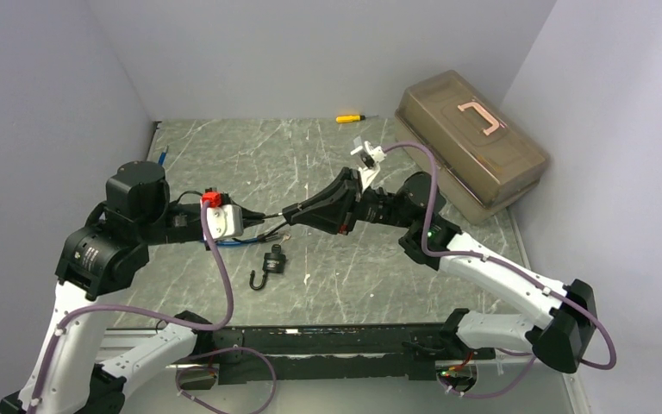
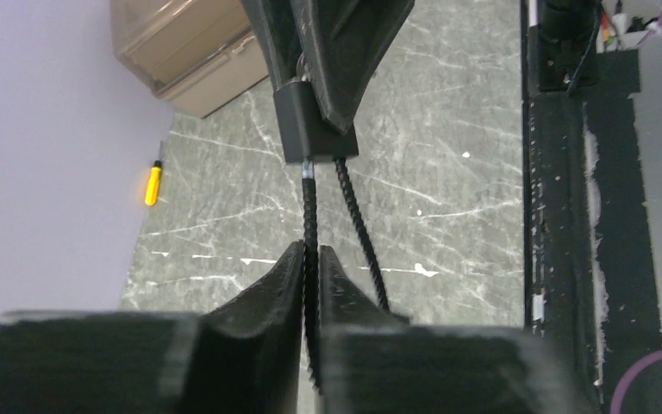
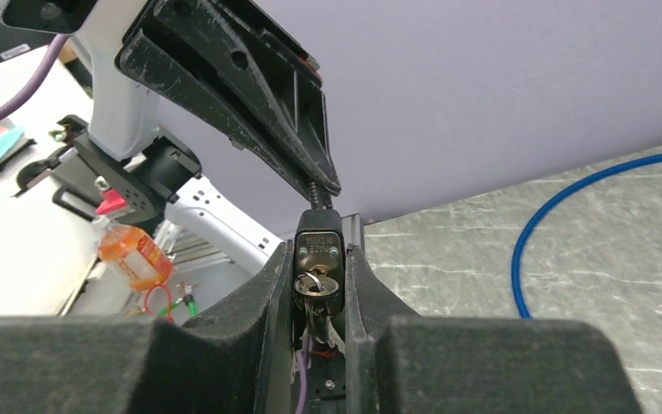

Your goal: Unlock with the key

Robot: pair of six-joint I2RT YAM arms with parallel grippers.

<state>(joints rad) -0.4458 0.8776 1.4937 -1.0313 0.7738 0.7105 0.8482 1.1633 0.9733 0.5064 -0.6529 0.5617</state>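
Observation:
A black cable lock [image 3: 318,256] hangs in the air between my two grippers. My right gripper [image 3: 319,252] is shut on the lock's body, and a silver key [image 3: 314,283] sits in the keyhole facing the right wrist camera. The lock's twisted black cable [image 2: 310,207] runs from the body [image 2: 315,129] down into my left gripper [image 2: 311,256], which is shut on one strand; the second strand passes beside the right finger. In the top view the left gripper [image 1: 281,217] and the right gripper [image 1: 298,214] meet tip to tip above the table's middle.
A small black padlock [image 1: 271,260] with an open hooked shackle lies on the table below the grippers. A translucent brown toolbox [image 1: 474,147] stands at the back right. A yellow screwdriver [image 1: 349,118] lies by the back wall. A blue cable [image 3: 569,207] lies at the left.

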